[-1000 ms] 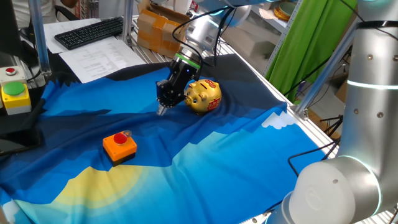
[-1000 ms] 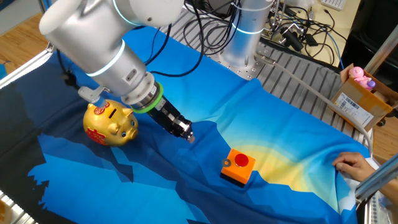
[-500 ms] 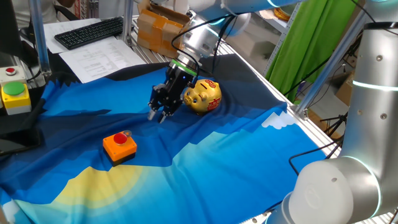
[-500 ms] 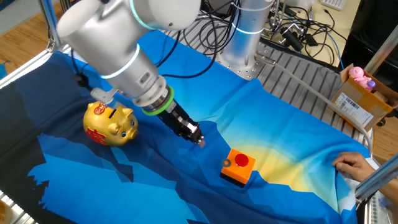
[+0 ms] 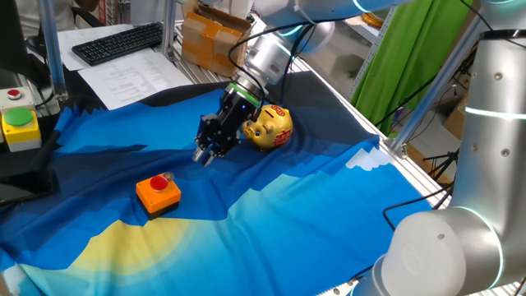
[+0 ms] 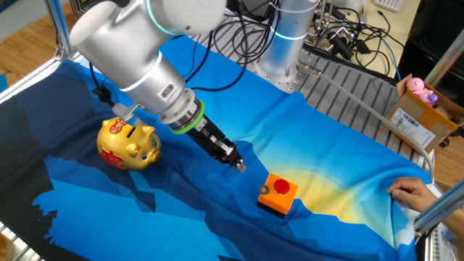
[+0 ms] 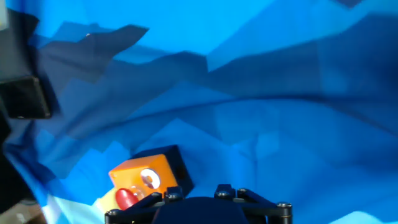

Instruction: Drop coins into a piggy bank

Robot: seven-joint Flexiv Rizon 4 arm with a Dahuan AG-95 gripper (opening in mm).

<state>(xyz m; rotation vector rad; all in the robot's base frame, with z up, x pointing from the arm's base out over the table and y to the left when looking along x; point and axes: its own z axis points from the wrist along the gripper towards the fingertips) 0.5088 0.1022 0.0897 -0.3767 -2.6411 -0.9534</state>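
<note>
The gold piggy bank point(image 5: 269, 127) stands on the blue cloth; it also shows in the other fixed view point(image 6: 129, 143). My gripper point(image 5: 203, 155) hangs low over the cloth to the left of the bank, between it and the orange box; the other fixed view point(image 6: 237, 164) shows it too. Its fingers stand slightly apart and hold nothing. One small greyish coin point(image 7: 148, 179) lies on top of the orange box beside the red button point(image 7: 126, 198); the coin also shows in the fixed views point(image 5: 168, 177) point(image 6: 264, 190). The hand view shows my fingertips.
The orange box point(image 5: 158, 194) sits on the cloth in front of my gripper. A yellow box with a green button point(image 5: 19, 125) stands at the far left. Keyboard and papers point(image 5: 123, 49) lie behind. A person's hand point(image 6: 409, 192) rests at the cloth's edge.
My gripper has moved away from the piggy bank toward the orange box, and its fingers have spread a little.
</note>
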